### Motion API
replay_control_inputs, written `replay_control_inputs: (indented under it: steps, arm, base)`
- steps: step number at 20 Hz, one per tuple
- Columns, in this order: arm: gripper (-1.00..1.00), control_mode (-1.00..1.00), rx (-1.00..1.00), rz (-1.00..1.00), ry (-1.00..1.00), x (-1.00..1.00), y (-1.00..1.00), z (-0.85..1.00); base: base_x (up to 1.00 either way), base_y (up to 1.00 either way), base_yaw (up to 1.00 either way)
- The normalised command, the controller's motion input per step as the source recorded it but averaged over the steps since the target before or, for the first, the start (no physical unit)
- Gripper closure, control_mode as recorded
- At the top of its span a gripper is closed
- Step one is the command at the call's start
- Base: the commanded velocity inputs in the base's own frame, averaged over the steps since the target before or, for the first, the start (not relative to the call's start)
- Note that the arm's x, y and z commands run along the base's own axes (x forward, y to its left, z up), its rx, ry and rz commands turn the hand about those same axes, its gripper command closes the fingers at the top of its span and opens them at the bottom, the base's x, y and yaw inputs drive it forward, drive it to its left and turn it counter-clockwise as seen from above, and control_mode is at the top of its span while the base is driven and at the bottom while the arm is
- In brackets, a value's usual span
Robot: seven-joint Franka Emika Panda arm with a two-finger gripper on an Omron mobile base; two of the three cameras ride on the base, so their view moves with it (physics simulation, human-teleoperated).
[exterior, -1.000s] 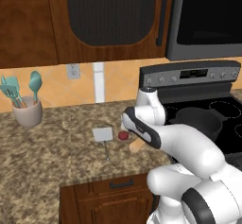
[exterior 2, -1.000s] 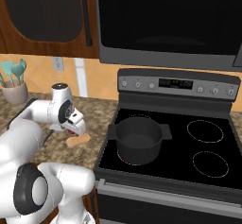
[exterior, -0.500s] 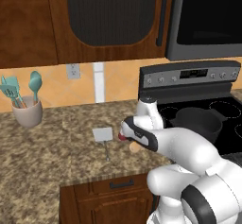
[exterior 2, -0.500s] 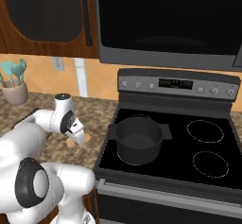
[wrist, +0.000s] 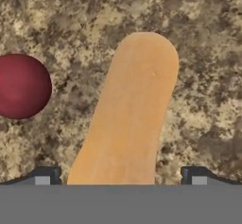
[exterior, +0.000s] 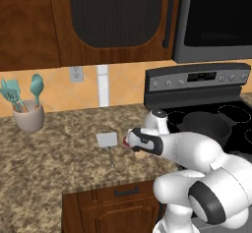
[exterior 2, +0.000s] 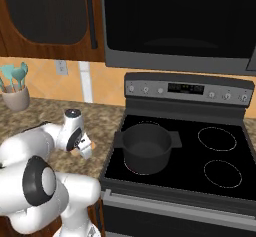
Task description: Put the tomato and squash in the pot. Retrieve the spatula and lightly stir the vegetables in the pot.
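left base view: gripper point(exterior: 135, 144) low over the counter point(exterior: 59, 158), spatula point(exterior: 108, 141) just beside. right base view: pot point(exterior 2: 146, 146) on the stove, empty. hand view: jaws wide apart, straddling the squash point(wrist: 128, 119), tomato point(wrist: 21, 86) beside; an off-centre closure could roll the squash into the tomato.

A speckled brown granite surface point(exterior: 54, 148) ran along the wall. At its far left stood a pale crock point(exterior: 28, 116) holding teal utensils point(exterior: 19, 92). A white outlet point(exterior: 76, 73) sat on the orange backsplash. To the right was a black stove point(exterior 2: 220, 146), with a dark microwave point(exterior 2: 180, 21) and wooden cabinets point(exterior: 108, 20) above.
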Motion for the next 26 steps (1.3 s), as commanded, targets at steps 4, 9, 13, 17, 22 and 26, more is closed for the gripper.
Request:
replay_control_inputs:
  steps: [4,9,13,17,22,26]
  arm:
    - [-1.00,-1.00,0.04,-0.04,-0.03,0.13,0.14,-0.31]
    - [1.00,-1.00,0.00,0.00,0.00,0.00,0.03,-0.03]
    - [1.00,-1.00,0.00,0.00,-0.02,-0.10,0.00,0.06]
    - [1.00,-1.00,-0.08,-0.03,-0.16,-0.48,-0.04,0.88]
    - [1.00,-1.00,-0.32,-0.06,-0.02,-0.53,-0.18,1.00]
    - [1.00,-1.00,-0.42,0.00,0.00,-0.28,-0.02,1.00]
  base:
    - [0.00,0.00,0.00]
    - [0.00,0.00,0.00]
    - [0.00,0.00,0.00]
    - [0.00,0.00,0.00]
    - [0.00,0.00,0.00]
    - [0.00,0.00,0.00]
